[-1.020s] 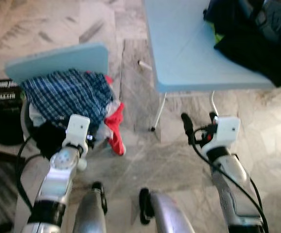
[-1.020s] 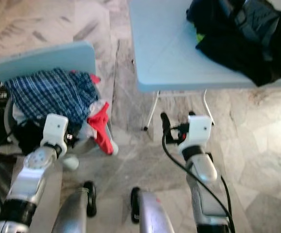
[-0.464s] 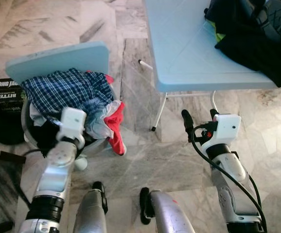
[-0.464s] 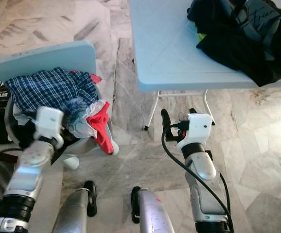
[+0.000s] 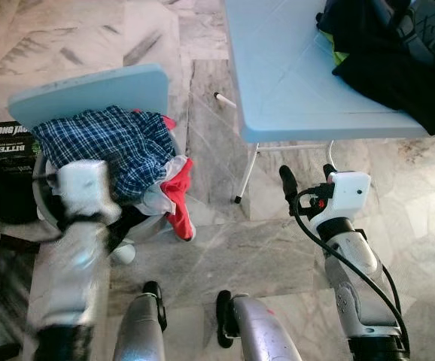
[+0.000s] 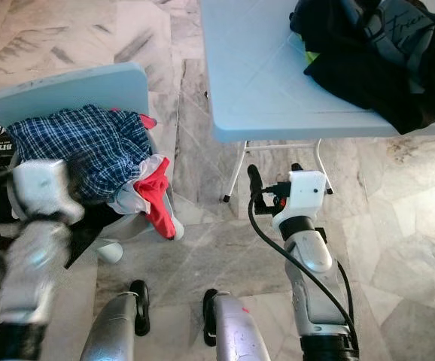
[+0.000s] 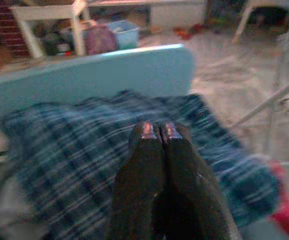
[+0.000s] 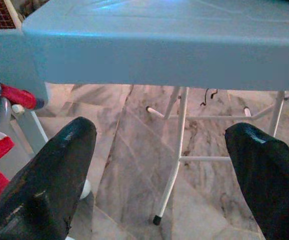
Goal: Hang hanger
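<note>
A blue plaid shirt [image 5: 112, 143] lies heaped on a pale blue chair [image 5: 89, 90] at my left, with a red garment [image 5: 178, 197] hanging off its side. My left arm [image 5: 78, 226] is blurred with motion beside the chair. In its wrist view the left gripper [image 7: 157, 131] is shut with nothing in it and points over the plaid shirt [image 7: 59, 165]. My right gripper [image 5: 306, 180] stands open with nothing between its fingers [image 8: 59, 165], just before the front edge of the light blue table [image 5: 278, 75].
Dark clothing and a bag [image 5: 398, 53] are piled on the table's far right. White folding table legs [image 5: 246, 177] stand on the marble floor between chair and table. A printed box [image 5: 3, 139] and a black round object [image 5: 7, 199] sit left of the chair.
My left arm has swung to the left, away from the middle of the clothes heap, and is blurred now. The right arm has barely shifted.
</note>
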